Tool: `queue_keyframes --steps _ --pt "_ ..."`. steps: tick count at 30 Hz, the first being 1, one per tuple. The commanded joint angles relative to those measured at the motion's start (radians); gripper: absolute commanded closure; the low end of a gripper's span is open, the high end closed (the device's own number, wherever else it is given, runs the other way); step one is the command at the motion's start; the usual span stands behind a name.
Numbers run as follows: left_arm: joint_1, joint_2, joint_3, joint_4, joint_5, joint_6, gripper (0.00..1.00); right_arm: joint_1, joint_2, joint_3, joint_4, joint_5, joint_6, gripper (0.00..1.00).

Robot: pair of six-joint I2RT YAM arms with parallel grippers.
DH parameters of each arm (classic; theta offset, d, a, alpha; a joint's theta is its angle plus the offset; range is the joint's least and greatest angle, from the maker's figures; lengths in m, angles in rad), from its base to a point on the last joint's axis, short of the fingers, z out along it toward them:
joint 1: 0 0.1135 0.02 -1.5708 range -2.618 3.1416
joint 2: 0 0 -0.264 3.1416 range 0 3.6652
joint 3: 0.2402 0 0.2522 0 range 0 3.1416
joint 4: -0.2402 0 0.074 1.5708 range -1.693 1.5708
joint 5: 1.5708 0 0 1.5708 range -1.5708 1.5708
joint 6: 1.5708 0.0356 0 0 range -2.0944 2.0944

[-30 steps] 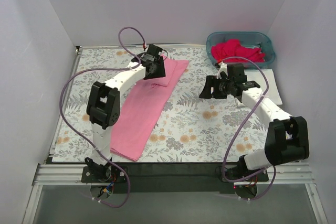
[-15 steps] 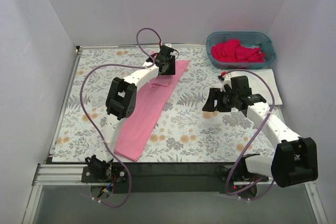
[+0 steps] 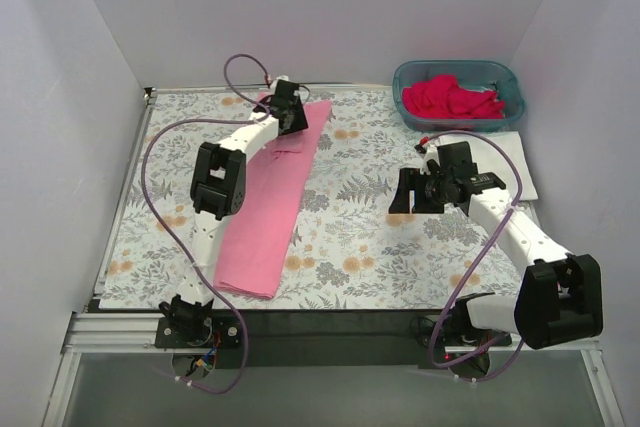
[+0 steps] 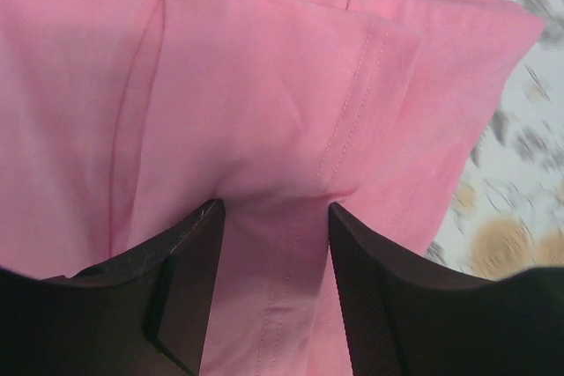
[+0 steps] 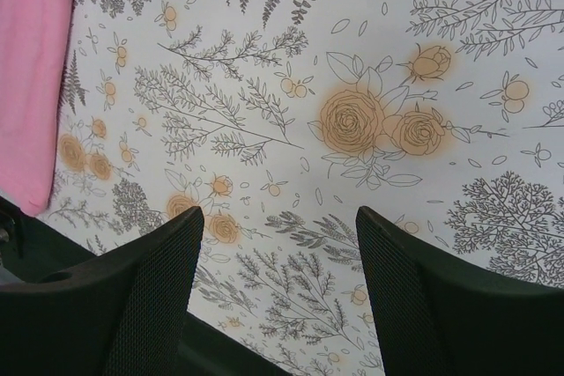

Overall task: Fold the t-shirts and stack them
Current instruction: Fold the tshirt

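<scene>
The light pink t-shirt (image 3: 262,209) lies as a long folded strip on the left of the table, running from the near edge to the far side. My left gripper (image 3: 290,117) is at its far end, with pink fabric (image 4: 264,85) bunched between the fingers (image 4: 275,217). My right gripper (image 3: 405,192) is open and empty, hovering over the floral cloth (image 5: 352,129) right of centre; the pink shirt's edge (image 5: 35,68) shows at far left of its view. Deep pink-red shirts (image 3: 450,97) lie heaped in the teal basket. A white shirt (image 3: 520,152) lies flat at the right.
The teal basket (image 3: 402,75) stands at the far right corner. The grey-and-orange floral cloth (image 3: 360,227) covers the table. White walls close in on three sides. Purple cables loop over both arms.
My left gripper swung right and then back left along the far side, dragging the pink shirt's far end so the strip lies straighter. My right arm drew slightly nearer.
</scene>
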Motion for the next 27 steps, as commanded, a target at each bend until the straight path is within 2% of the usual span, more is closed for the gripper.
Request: queue_keyframes --steps 1,2,8,16,20,27 --pt "0.145 -0.018 0.004 -0.076 0.0 -0.092 0.51 0.0 0.016 0.062 -0.03 0.02 -0.031 0.35" --pt "0.17 -0.052 -0.009 -0.076 0.035 -0.106 0.47 0.002 0.021 0.066 -0.029 0.02 -0.031 0.35" --pt "0.176 -0.235 -0.096 -0.068 0.064 -0.089 0.38 0.002 0.041 0.102 -0.026 0.017 -0.042 0.35" --pt "0.176 -0.386 -0.288 -0.058 -0.08 -0.012 0.37 0.003 0.042 0.095 -0.02 -0.006 -0.039 0.35" --pt "0.176 -0.392 -0.369 -0.062 -0.129 0.029 0.42 0.002 0.025 0.081 -0.017 -0.01 -0.037 0.35" --pt "0.176 -0.36 -0.405 -0.042 -0.126 0.051 0.52 0.003 0.016 0.055 -0.012 -0.023 -0.037 0.35"
